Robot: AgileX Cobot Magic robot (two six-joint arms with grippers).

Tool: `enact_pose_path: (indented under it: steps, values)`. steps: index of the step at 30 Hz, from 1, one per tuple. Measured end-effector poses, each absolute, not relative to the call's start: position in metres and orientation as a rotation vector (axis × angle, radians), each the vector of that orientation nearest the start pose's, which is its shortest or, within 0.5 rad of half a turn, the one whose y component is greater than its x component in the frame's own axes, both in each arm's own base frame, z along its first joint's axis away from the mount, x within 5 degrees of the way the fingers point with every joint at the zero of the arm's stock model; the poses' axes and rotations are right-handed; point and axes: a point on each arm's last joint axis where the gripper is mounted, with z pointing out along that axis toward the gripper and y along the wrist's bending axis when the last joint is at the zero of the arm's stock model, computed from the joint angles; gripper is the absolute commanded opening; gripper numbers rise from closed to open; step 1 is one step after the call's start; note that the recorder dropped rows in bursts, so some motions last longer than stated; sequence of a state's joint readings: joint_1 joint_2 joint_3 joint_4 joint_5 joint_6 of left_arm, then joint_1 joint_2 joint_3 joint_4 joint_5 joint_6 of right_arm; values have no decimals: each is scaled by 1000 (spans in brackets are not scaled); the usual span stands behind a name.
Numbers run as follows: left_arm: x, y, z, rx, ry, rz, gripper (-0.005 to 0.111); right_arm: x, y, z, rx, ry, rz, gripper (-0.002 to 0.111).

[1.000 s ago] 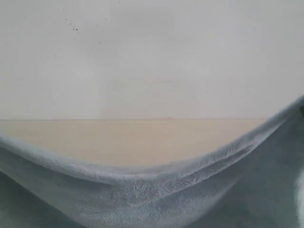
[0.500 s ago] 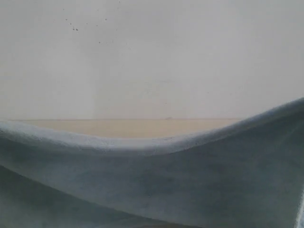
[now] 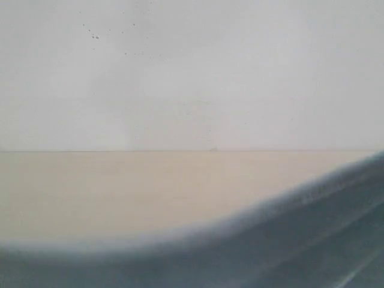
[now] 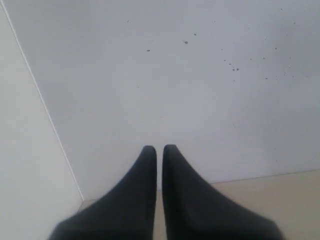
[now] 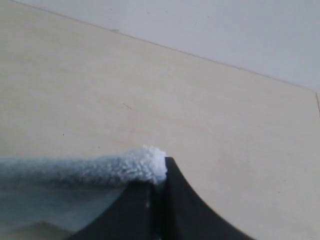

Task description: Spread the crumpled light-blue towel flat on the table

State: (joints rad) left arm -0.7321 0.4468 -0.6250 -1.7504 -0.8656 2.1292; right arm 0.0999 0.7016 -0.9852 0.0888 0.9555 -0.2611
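The light-blue towel (image 3: 300, 240) fills the bottom of the exterior view, blurred and close. Its upper edge climbs from low on the left to high on the right. In the right wrist view my right gripper (image 5: 160, 165) is shut on a fluffy hemmed edge of the towel (image 5: 100, 170), held above the beige table (image 5: 200, 100). My left gripper (image 4: 159, 148) is shut with only a thin slit between its black fingers. No towel shows there, and it points at the wall above the table (image 4: 280, 190). Neither gripper shows in the exterior view.
A plain white wall (image 3: 192, 72) with small dark specks stands behind the table's (image 3: 150, 186) far edge. In the left wrist view two wall faces meet at a corner line (image 4: 40, 100).
The towel's upper edge has dropped on the left and in the middle, uncovering much more of the table. Its right side stays raised.
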Motion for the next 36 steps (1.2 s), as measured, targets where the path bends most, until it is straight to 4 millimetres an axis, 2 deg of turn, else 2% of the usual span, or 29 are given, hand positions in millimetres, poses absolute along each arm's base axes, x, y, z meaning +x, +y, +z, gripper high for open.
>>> enact_pose_path:
  steps: [3, 7, 9, 12, 14, 16, 18, 22, 28, 31, 33, 36]
  values:
    - [98, 3, 366, 143, 1561, 310, 4, 124, 17, 395, -374, 2113, -14, 0]
    - [129, -24, 335, 320, 1651, 472, 4, 176, 20, 380, -385, 2142, -59, 0]
    - [144, -38, 320, 393, 1696, 530, 4, 206, 22, 362, -394, 2200, -58, 0]
    - [170, -61, 296, 493, 1752, 595, 4, 252, 26, 323, -418, 2318, -62, 0]
    - [183, -74, 284, 510, 1786, 585, 4, 272, 28, 299, -439, 2388, -70, 0]
    - [193, -86, 274, 515, 1831, 522, 4, 284, 28, 280, -454, 2447, -70, 0]
    - [197, -99, 263, 577, 1902, 425, 4, 293, 29, 263, -464, 2502, -66, 0]
    - [197, -118, 244, 738, 1982, 302, 4, 300, 30, 248, -474, 2552, -61, 0]
    - [196, -122, 242, 767, 1987, 286, 4, 300, 30, 247, -474, 2556, -60, 0]
    - [203, -124, 231, 783, 2030, 254, 4, 300, 30, 247, -474, 2556, -60, 0]
    - [208, -129, 218, 758, 2092, 173, 4, 300, 30, 247, -469, 2557, -54, 0]
    - [212, -146, 193, 737, 2205, -60, 4, 300, 31, 247, -466, 2557, -50, 0]
